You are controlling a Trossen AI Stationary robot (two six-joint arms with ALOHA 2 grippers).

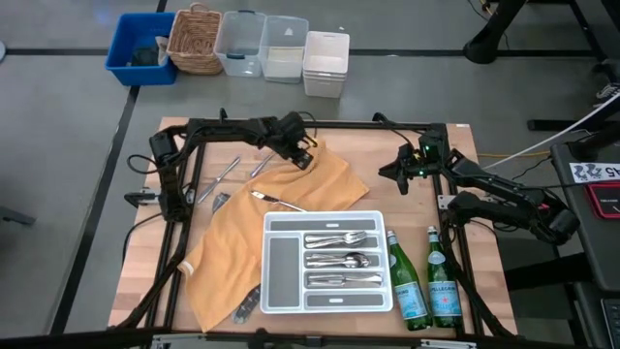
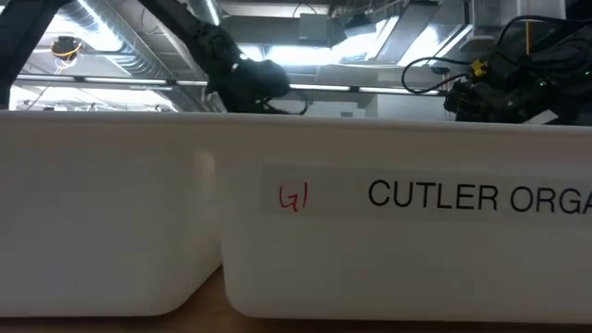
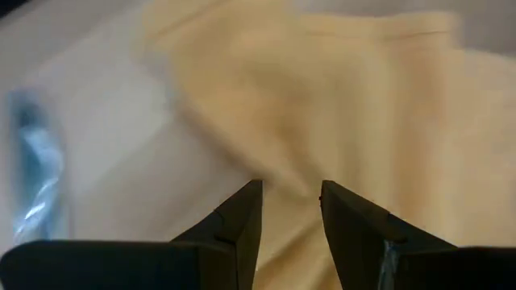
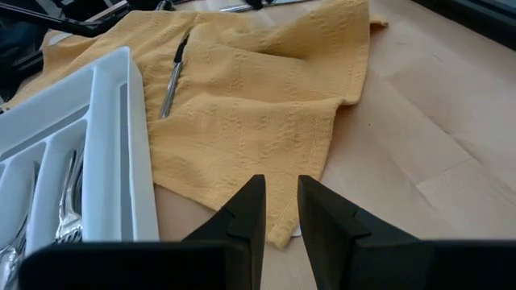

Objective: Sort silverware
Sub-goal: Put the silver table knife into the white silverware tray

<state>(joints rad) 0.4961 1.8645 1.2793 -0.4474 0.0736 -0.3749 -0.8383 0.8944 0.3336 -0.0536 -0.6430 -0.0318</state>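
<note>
Silverware, shiny slim metal pieces: most in white divided plastic tray, several on wooden worktop | left gripper jaws apart, empty, over yellow cloth | right gripper jaws narrow, empty.

The table is pale wood, smooth with a faint grain and a matt finish. Over it lies a yellow cloth, woven with a ribbed, slightly rough texture (creased into soft folds). The divided tray is white plastic, smooth and lightly glossy, with grey matt compartment floors. The silverware inside is polished, shiny metal. Two bottles are glossy green glass with paper labels. The gripper fingers look like dark matt plastic.
</note>
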